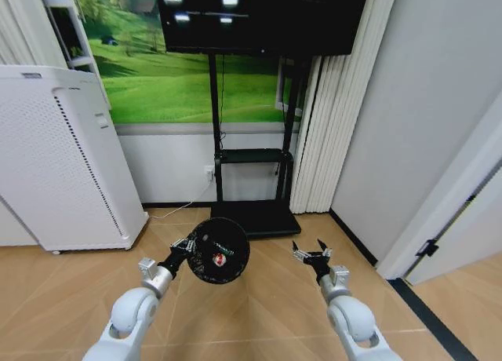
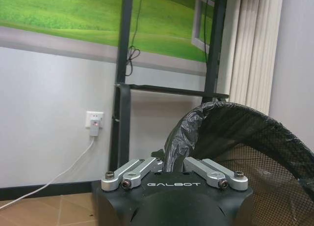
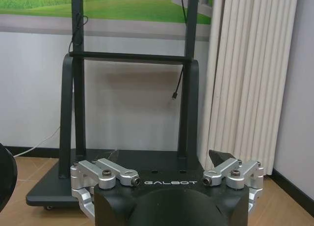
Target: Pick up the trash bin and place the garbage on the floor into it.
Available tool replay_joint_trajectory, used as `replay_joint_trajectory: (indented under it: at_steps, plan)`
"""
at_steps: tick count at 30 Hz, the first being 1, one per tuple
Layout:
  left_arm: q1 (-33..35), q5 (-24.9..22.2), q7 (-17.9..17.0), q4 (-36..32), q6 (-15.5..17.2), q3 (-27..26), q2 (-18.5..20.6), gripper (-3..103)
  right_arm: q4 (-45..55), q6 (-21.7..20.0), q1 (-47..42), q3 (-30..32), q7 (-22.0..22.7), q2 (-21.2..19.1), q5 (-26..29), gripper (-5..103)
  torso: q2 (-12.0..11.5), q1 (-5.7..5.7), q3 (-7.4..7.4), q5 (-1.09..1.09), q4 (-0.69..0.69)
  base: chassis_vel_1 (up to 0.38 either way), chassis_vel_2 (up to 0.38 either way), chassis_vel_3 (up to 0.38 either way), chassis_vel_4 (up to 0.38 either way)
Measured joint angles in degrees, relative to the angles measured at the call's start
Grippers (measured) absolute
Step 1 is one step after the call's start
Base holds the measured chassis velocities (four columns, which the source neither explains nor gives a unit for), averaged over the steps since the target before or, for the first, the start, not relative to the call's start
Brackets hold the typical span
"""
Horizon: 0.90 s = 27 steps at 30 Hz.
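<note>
While your left gripper [image 1: 186, 244] clamps the bin [image 1: 218, 250] by its rim, mouth up, one red-and-white piece [image 1: 221, 260] inside, your right gripper [image 1: 312, 253] hangs open and empty just beside it.

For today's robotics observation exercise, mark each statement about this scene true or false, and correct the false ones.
1. The left gripper holds the trash bin off the floor. True.
2. The right gripper is clamped on a bottle. False: it is open and holds nothing.
3. A red-and-white piece of garbage lies inside the bin. True.
4. The bin is a white plastic bucket. False: it is black wire mesh with a dark liner bag.
5. The white appliance stands on the robot's right. False: it stands on its left, by the wall.
6. A TV stand stands ahead of the robot. True.
</note>
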Motion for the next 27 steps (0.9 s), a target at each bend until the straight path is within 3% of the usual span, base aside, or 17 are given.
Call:
replay_joint_trajectory:
  at_steps: [27]
  plan:
    - [0.3,-0.3,-0.1,-0.2,0.0,-0.1,0.2,6,-0.8,0.5,-0.4,-0.1,-0.3,0.2,0.1,100,0.0,0.00,0.00,0.00,-0.01,0.102,0.101,-0.097,-0.102]
